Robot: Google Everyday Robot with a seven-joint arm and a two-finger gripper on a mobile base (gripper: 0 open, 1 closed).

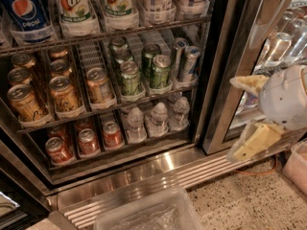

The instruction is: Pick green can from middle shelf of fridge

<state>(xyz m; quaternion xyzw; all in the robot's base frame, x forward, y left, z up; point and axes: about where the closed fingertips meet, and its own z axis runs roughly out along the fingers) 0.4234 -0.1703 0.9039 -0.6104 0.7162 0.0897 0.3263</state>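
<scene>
The fridge (224, 56) stands open in the camera view, with a ribbed metal base (144, 178). Its middle shelf (91, 56) holds lanes of orange-gold cans on the left, green cans in the centre and slim silver-blue cans (186, 61) on the right. The front light green can (129, 78) stands upright, with two more behind it. A darker green can (159, 71) stands next to it. My gripper (242, 115) hangs outside the fridge at the right, level with the lower shelves. Its two yellowish fingers (256, 140) are spread open and hold nothing.
Big soda bottles, one a Pepsi (25, 8), fill the rack above. Red cans (87, 140) and water bottles (158, 119) fill the rack below. A clear plastic bin (148, 213) sits on the floor in front. A glass door (268, 37) is behind the gripper.
</scene>
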